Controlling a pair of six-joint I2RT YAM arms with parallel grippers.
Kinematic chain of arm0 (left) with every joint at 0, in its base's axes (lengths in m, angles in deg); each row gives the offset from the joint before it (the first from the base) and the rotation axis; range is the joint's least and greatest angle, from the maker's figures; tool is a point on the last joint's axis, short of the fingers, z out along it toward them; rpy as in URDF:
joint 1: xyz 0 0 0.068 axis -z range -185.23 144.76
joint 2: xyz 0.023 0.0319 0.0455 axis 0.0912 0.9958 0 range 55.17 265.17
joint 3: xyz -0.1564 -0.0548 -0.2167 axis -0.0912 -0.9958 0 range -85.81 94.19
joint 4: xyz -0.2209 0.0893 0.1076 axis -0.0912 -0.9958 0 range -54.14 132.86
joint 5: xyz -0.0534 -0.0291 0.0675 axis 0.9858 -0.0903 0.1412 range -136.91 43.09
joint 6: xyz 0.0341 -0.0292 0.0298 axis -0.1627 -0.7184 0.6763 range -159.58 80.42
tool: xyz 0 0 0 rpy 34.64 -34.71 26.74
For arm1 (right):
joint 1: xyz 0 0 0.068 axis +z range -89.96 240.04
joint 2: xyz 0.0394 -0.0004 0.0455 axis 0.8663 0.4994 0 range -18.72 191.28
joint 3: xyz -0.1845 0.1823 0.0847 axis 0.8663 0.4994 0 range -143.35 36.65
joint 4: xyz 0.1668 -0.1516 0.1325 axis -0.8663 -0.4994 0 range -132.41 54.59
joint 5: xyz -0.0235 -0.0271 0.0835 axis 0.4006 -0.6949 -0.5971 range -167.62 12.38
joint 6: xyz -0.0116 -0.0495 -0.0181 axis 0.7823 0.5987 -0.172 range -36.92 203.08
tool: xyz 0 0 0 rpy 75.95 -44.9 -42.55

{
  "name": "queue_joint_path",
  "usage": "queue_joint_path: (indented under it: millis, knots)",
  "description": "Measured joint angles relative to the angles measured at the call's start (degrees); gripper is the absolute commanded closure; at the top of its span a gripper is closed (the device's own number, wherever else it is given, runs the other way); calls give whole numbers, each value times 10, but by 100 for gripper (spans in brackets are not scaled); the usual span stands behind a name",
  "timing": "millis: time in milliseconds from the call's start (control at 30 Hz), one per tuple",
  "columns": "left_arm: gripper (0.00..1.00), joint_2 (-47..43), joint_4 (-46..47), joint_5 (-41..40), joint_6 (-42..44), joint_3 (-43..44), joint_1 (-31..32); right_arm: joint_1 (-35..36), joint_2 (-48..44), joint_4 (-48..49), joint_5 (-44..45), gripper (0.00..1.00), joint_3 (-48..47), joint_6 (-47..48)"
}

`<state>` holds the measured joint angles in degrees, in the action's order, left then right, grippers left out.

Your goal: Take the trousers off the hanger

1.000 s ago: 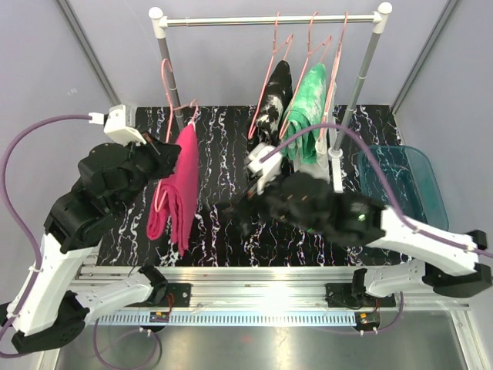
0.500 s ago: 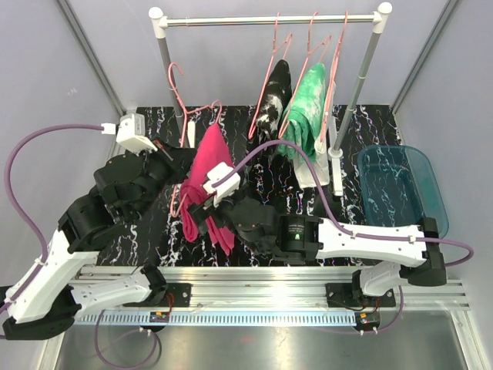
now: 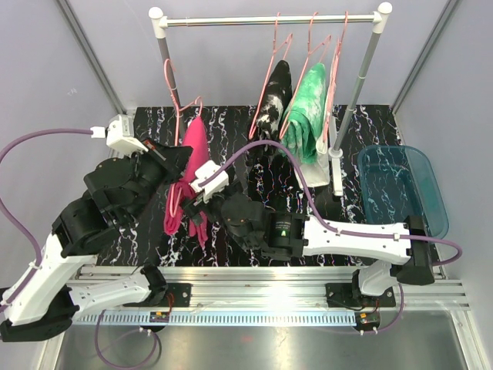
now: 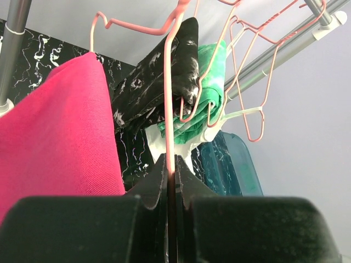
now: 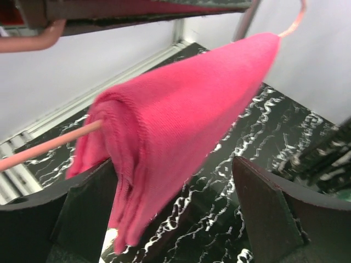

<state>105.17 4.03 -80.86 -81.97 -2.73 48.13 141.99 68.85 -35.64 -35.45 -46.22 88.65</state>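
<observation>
Left wrist view showed the left gripper (image 4: 171,164) clamped shut on the pink hanger (image 4: 170,82), with the magenta trousers (image 4: 55,137) draped over it above the bench's (image 3: 231,131) left half. The right gripper (image 5: 173,186) stood open, jaws flanking that cloth (contact unclear). Black marbled trousers (image 3: 275,96) and green tie-dye trousers (image 3: 308,104) hung from the rail (image 3: 231,21) at the back edge.
</observation>
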Motion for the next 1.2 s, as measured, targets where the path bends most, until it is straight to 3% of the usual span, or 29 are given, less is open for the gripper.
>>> queue_joint_path:
  millis: [200,233,267,367,567,600,667,767,1000,1200]
  knots:
    - [100,0,0,-6,-4,0,2,-6,0,0,-60,7,0,-17]
    - [100,0,0,-6,-5,0,3,-7,0,0,-62,10,0,-18]
    - [100,0,0,-6,-7,0,3,-8,1,0,-62,21,0,-19]
    - [100,0,0,-5,-8,0,4,-15,5,0,-61,33,0,-17]
    - [100,-1,0,-3,-8,0,5,-31,5,2,-61,44,1,1]
    - [100,-2,0,-1,-8,0,5,-33,5,2,-62,50,2,4]
    - [100,-2,0,1,-10,0,5,-38,5,3,-65,50,3,16]
    - [100,-3,0,4,-10,0,5,-42,5,3,-79,40,3,28]
    - [100,1,-14,3,-5,17,5,-43,-4,-21,-122,39,6,44]
    - [100,3,-9,3,-6,23,5,-45,-10,-26,-104,36,9,49]
